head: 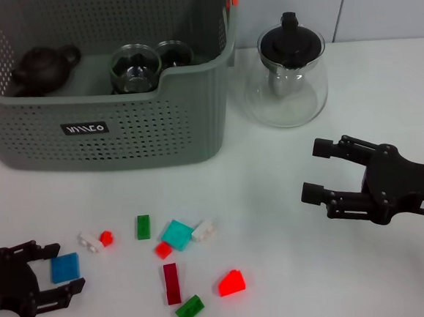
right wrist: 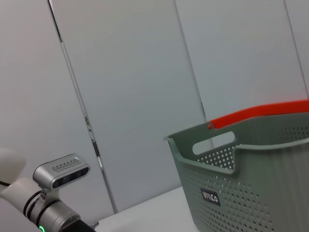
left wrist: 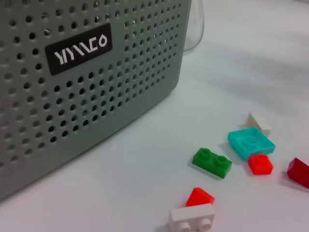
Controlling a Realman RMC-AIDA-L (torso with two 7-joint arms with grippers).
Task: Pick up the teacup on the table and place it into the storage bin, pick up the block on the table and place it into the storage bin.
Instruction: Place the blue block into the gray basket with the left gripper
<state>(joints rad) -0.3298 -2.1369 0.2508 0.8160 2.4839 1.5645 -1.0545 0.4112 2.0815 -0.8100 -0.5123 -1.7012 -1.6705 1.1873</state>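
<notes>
The grey-green storage bin (head: 121,129) stands at the back left of the white table (head: 294,269). Two glass teacups (head: 135,67) sit inside it beside a dark teapot (head: 39,68). Several blocks lie scattered on the table in front of the bin. A blue block (head: 65,268) lies between the fingers of my left gripper (head: 56,272), which is open low at the near left. My right gripper (head: 314,171) hovers open at the right, holding nothing. The left wrist view shows the bin wall (left wrist: 87,82) and a green block (left wrist: 212,162), not the blue one.
A glass teapot with a black lid (head: 288,75) stands right of the bin. Loose blocks include turquoise (head: 177,234), dark red (head: 171,283), a red slope (head: 231,282) and green (head: 143,226). The bin's orange handle (right wrist: 260,113) shows in the right wrist view.
</notes>
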